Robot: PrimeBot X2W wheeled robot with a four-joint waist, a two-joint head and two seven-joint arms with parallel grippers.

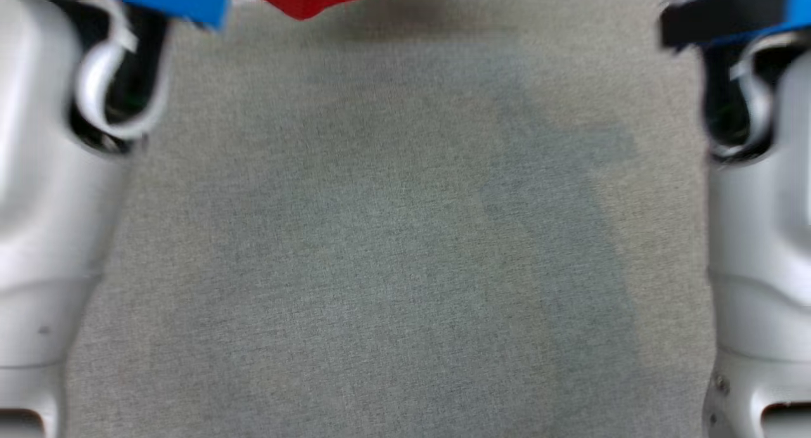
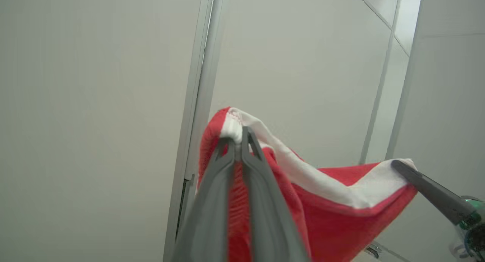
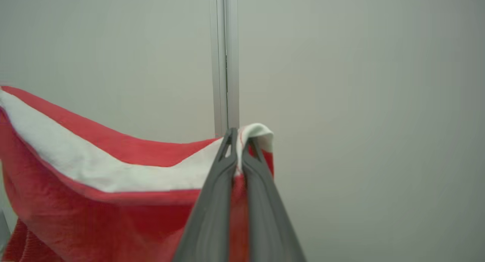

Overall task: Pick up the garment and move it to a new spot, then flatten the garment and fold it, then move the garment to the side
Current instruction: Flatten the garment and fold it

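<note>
Left end effector (image 2: 238, 140), right end effector (image 3: 240, 138): two, tight on one garment (image 2: 333, 224).

Desk (image 1: 405, 235): plain grey woven cover, slightly blurred. Vertical metal post (image 3: 225, 57) ran up the background. Pale wall panels (image 3: 360, 102) sat flush on both sides of the post. A thinner slanted strip (image 2: 380, 95) stood well right of the post.
</note>
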